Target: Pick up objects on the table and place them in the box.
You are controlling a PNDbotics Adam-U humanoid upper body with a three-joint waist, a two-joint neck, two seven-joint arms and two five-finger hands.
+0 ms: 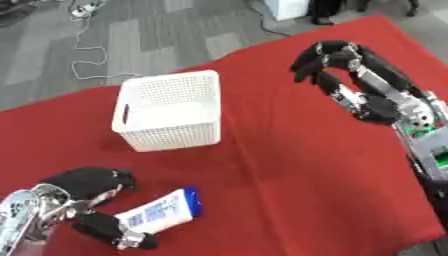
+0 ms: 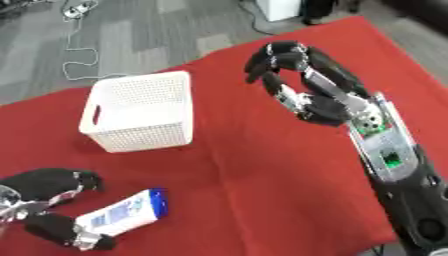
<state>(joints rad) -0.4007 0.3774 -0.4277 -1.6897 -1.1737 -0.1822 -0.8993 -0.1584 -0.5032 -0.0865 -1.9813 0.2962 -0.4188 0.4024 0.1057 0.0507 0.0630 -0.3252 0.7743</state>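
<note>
So the table is covered in a red cloth (image 1: pixel 289 170), and a white perforated plastic basket (image 1: pixel 171 110) sits on it toward the far left, upright, with a handle slot showing on its left wall; nothing shows inside from this angle. Down at the lower left, the left hand (image 1: pixel 87 195) is open above the tail end of a white tube with a blue cap (image 1: pixel 166 212) and blue printing on its label. The tube is lying flat on the cloth, cap end pointing toward the right and slightly away from the robot. The hand's black fingers (image 1: pixel 92 180) curve over on the far side of the tube's tail end, and the thumb (image 1: pixel 114 230) is over the tail end, so the tube isn't between them yet. The hand is open above it, not pinching, and the tube looks like it's resting on the cloth, not lifted. The tube is well apart from the basket, nearer the robot. Over on the right, the right hand (image 2: pixel 293 82) hangs above the cloth, holding nothing, its fingers loosely curled in a relaxed arc with a gap to the thumb. It's to the right of the basket, not touching it. A white cable (image 1: pixel 83 45) trails across the grey floor beyond the table.
</note>
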